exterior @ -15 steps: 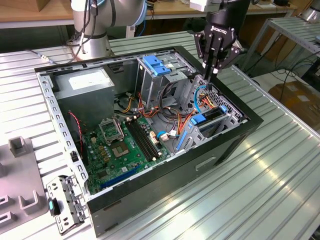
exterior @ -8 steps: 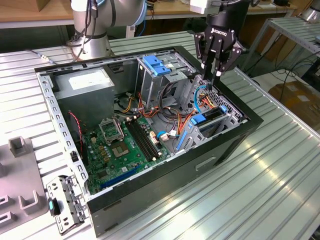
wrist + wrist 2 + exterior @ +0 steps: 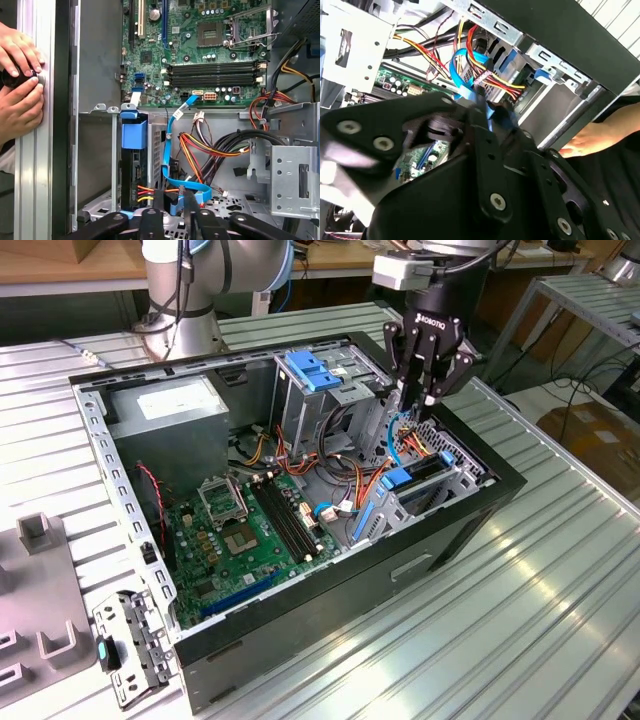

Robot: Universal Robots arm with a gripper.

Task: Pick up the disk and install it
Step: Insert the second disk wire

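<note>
Looks like you're nearly done: the disk (image 3: 133, 165) already sits in its bay at the case's (image 3: 470, 530) 3 o'clock corner. Your hand (image 3: 428, 395) hovers just above, holding nothing, fingers nearly together.

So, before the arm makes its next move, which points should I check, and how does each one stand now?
1. Disk stands in its bay: ok.
2. Disk pushed fully home: cannot tell.
3. Gripper over that bay: ok.
4. Blue cable clear of the gripper: not ok, it runs right beside it.
5. Person's hands away from the case: not ok, they rest just beside it.
</note>
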